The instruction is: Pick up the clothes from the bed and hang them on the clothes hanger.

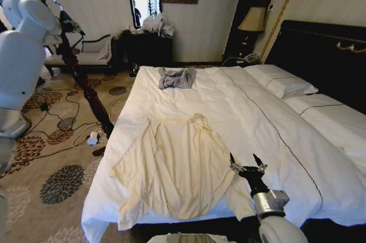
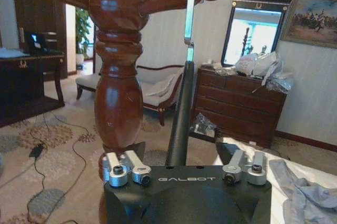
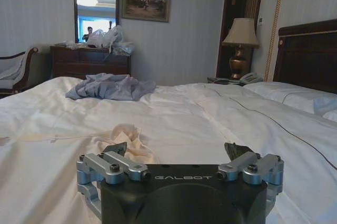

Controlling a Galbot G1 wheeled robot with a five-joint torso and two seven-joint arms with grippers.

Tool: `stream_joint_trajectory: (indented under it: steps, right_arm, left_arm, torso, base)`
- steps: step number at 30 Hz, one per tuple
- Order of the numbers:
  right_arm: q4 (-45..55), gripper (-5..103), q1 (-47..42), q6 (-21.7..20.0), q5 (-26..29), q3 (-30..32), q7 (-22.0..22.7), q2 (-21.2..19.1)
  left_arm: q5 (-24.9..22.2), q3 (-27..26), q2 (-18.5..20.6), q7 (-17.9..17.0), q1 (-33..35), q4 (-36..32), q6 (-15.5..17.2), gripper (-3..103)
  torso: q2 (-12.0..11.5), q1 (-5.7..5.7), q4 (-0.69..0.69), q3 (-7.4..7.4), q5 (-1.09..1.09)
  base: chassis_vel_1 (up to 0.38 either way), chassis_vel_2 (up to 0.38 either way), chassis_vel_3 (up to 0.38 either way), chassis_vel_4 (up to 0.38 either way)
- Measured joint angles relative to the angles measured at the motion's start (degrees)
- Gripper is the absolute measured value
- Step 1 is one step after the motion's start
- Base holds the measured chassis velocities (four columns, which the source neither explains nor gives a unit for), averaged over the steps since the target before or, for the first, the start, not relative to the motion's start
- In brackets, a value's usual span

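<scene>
The clothes, a large cream long-sleeved garment (image 1: 177,166), lie spread flat on the near part of the bed (image 1: 274,117). My right gripper (image 1: 247,166) hovers low over the duvet just right of the garment's hem, open and empty; its wrist view has the cream fabric (image 3: 129,137) bunched right before the fingers. My left gripper (image 2: 181,153) is raised at the far left beside a wooden coat stand (image 2: 118,76). The clothes hanger (image 2: 179,118), seen edge-on, hangs by its silvery hook (image 2: 189,13) from a peg of the stand. Its black body stands between the open jaws.
A smaller grey garment (image 1: 176,77) lies farther up the bed. White pillows (image 1: 283,80) rest against the black headboard. The coat stand (image 1: 86,83) rises from patterned carpet left of the bed, with cables (image 1: 63,128) around its foot. A dark dresser (image 1: 146,46) stands at the back wall.
</scene>
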Motion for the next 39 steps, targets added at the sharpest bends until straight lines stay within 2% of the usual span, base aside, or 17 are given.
stream_joint_trajectory:
  steps: [4,6,7,8,10,11,14,18,29,39]
  right_arm:
    - [0.00,100,0.00,0.00,-0.17,-0.24,0.00,0.21]
    - [0.00,100,-0.14,0.00,-0.37,-0.37,-0.01,0.29]
    - [0.00,100,-0.30,0.01,-0.68,-0.46,-0.02,0.38]
    - [0.00,100,-0.34,0.02,-0.73,-0.48,-0.03,0.40]
    - [0.00,100,-0.44,0.05,-0.76,-0.44,-0.03,0.40]
    - [0.00,100,-0.44,0.05,-0.76,-0.44,-0.03,0.40]
    - [0.11,100,-0.74,0.16,-0.76,-0.09,-0.03,0.34]
    - [0.13,100,-0.96,0.28,-0.75,0.07,-0.03,0.28]
    - [0.07,100,-1.04,0.33,-0.85,-0.02,-0.02,0.37]
    - [-0.05,100,-0.78,0.48,-0.05,0.67,0.32,-0.43]
  left_arm:
    - [-1.60,0.34,-0.69,-0.73,-0.85,0.97,-0.02,57]
    - [-1.92,0.45,-0.82,-0.87,-1.04,1.08,-0.02,57]
    - [-2.45,0.59,-1.02,-1.03,-1.29,1.21,-0.03,46]
    - [-2.74,0.64,-1.12,-1.17,-1.39,1.25,-0.03,46]
    - [-3.28,0.78,-1.40,-1.43,-1.61,1.44,-0.04,36]
    - [-3.28,0.78,-1.40,-1.43,-1.61,1.44,-0.04,36]
    - [-3.16,0.86,-1.45,-1.65,-1.64,1.24,-0.05,20]
    - [-3.35,0.64,-1.30,-1.62,-1.51,0.42,-0.07,16]
    - [-3.22,0.47,-0.47,-1.50,-2.04,-0.83,-0.08,16]
    - [-2.31,-0.36,2.04,0.52,-1.31,-9.04,-0.09,16]
  torso:
    - [0.00,0.00,-0.01,0.00,0.01]
    - [0.00,0.00,-0.01,0.00,0.01]
    - [0.00,0.00,0.00,0.00,0.01]
    - [0.00,0.00,0.00,0.00,0.01]
    - [0.00,0.00,0.00,0.00,0.01]
    - [0.00,0.00,0.00,0.00,0.01]
    - [0.00,0.00,-0.01,0.00,0.01]
    - [0.00,0.00,0.00,0.00,0.00]
    - [0.00,0.00,-0.01,0.00,0.00]
    - [0.00,0.00,-0.01,0.00,0.02]
  base:
    - [0.000,0.000,0.000,0.000]
    - [0.000,0.000,0.000,0.000]
    - [0.000,0.000,0.000,0.000]
    - [0.000,0.000,0.000,0.000]
    - [0.000,0.000,0.000,0.000]
    - [0.000,0.000,0.000,0.000]
    - [0.000,0.000,0.000,0.000]
    - [0.000,0.000,0.000,0.000]
    - [0.000,0.000,0.000,0.000]
    - [0.000,0.000,0.000,0.000]
